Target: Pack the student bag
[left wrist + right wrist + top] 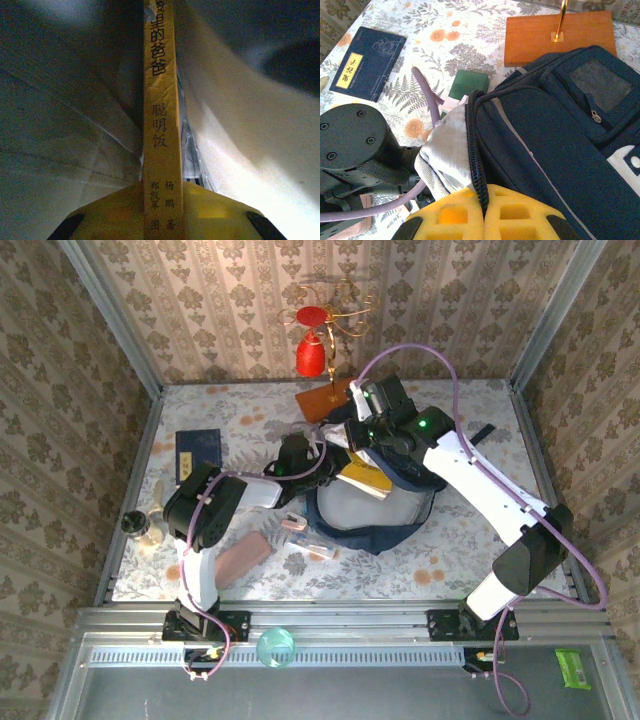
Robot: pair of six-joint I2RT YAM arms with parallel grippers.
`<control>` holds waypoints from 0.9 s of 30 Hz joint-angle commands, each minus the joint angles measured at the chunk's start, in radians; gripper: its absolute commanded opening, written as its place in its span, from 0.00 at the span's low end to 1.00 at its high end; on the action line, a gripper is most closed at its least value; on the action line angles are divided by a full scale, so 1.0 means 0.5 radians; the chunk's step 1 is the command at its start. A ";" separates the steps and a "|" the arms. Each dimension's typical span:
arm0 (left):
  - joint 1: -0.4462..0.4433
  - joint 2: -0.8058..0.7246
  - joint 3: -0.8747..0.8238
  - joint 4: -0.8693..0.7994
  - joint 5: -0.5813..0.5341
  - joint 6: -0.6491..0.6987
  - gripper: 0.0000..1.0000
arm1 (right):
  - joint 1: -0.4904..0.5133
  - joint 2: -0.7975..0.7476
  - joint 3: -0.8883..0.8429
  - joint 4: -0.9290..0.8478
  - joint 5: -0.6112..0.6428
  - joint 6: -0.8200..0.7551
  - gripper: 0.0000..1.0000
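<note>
- While my left gripper point(162, 220) clamps narrow on a yellow book point(160, 125), my right gripper point(484, 220) pinches the bag point(545, 140) rim point(474, 150), jaws closed.
- Bag: mid-table, flat, mouth toward left gripper; long axis roughly across table.

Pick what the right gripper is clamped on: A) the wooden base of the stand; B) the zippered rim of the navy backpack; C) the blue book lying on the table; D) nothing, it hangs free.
B: in the right wrist view the right gripper is shut on the zipper edge of the student bag, at its opening.
</note>
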State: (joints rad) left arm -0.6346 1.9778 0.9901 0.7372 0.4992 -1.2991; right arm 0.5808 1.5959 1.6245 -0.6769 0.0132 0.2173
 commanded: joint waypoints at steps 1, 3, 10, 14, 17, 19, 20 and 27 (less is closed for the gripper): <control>-0.032 0.028 0.157 -0.023 -0.128 0.191 0.01 | 0.014 -0.056 -0.048 0.166 -0.055 0.032 0.00; -0.037 0.048 0.178 -0.081 -0.153 0.239 0.04 | 0.014 -0.063 -0.083 0.179 -0.051 0.031 0.00; -0.023 -0.093 0.133 -0.397 -0.111 0.537 0.38 | -0.015 -0.109 -0.219 0.200 0.017 0.017 0.00; -0.005 -0.270 -0.015 -0.458 -0.044 0.629 0.51 | -0.055 -0.121 -0.252 0.201 0.043 -0.005 0.00; 0.011 -0.424 -0.118 -0.557 0.036 0.679 0.59 | -0.097 -0.122 -0.266 0.194 0.035 -0.034 0.00; 0.020 -0.525 -0.181 -0.645 0.091 0.727 0.62 | -0.127 -0.125 -0.264 0.173 0.021 -0.076 0.00; 0.022 -0.582 -0.210 -0.699 0.113 0.767 0.63 | -0.144 -0.125 -0.263 0.155 0.009 -0.107 0.00; 0.082 -0.978 -0.272 -1.367 0.121 1.143 0.64 | -0.234 -0.157 -0.325 -0.038 0.052 -0.227 0.00</control>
State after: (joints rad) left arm -0.6155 1.5543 0.8635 0.2497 0.5465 -0.8593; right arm 0.4911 1.5600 1.4899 -0.6460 0.0017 0.1417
